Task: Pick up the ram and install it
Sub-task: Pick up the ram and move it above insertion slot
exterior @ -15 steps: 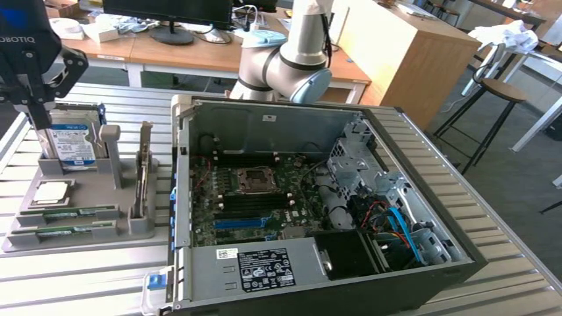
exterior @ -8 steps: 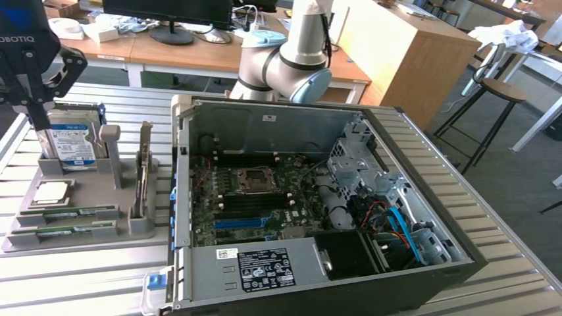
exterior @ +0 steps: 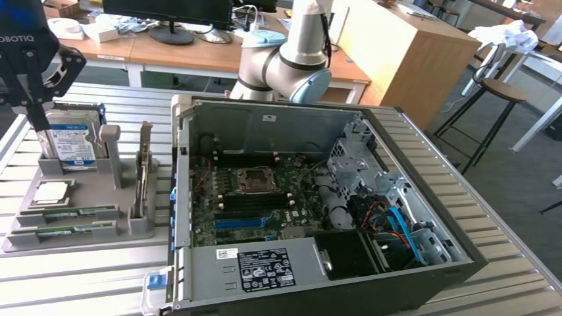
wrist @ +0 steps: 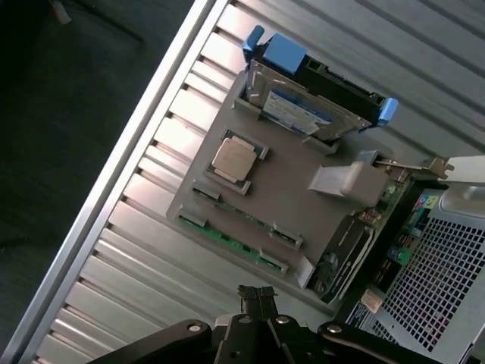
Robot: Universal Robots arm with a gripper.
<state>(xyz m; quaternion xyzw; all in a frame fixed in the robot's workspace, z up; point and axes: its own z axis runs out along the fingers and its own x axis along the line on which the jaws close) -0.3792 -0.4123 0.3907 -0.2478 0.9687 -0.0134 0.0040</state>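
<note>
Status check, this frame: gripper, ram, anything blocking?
Gripper shut, empty, up by the tray's hard drive. Ram sticks flat in the tray's slots, untouched. Nothing lying over them.

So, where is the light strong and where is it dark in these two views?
Exterior view: the ribbed silver metal table looks washed pale, while the open dark computer case is shadowed deep inside. Wrist view: the table shines, and the floor beside it is nearly black.

Tray (exterior: 83,245) sits beneath claw (exterior: 41,131). In tray: hard drive (exterior: 75,141) upright beside claw tips, processor (exterior: 51,192) flat mid-tray, ram (exterior: 77,214) along the edge opposite the drive. Computer case (exterior: 263,125) stands past the tray, on the exterior view's right.
</note>
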